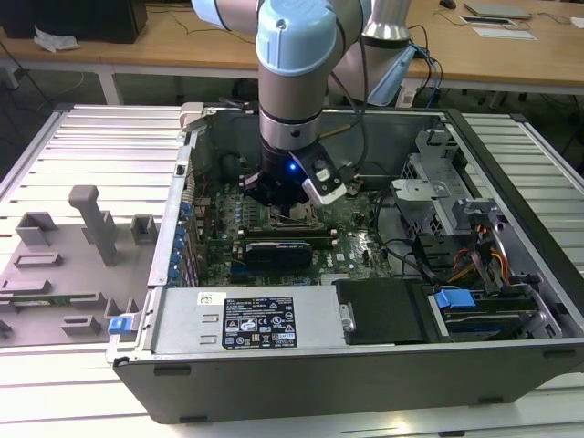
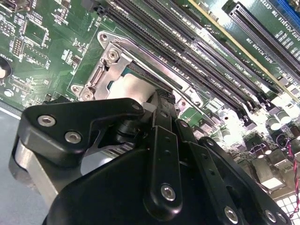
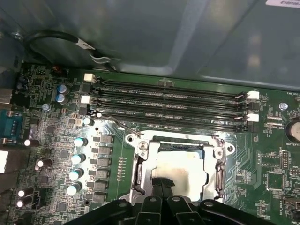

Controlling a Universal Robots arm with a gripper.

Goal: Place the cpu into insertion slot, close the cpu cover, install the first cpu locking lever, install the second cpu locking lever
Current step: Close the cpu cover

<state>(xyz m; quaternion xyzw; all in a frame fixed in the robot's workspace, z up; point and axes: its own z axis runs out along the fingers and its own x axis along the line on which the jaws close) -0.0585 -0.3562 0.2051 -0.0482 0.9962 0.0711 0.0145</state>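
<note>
cpu: cpu flat in slot, pale top up
claw: gripper clenched, tips together over cpu; contact unclear
board: memory slots just beside slot
surface: open case on ribbed metal table; wooden desks behind
exterior view: grey fixtures on table, at the exterior view's left
arm: arm vertical, reaching down into case
</note>
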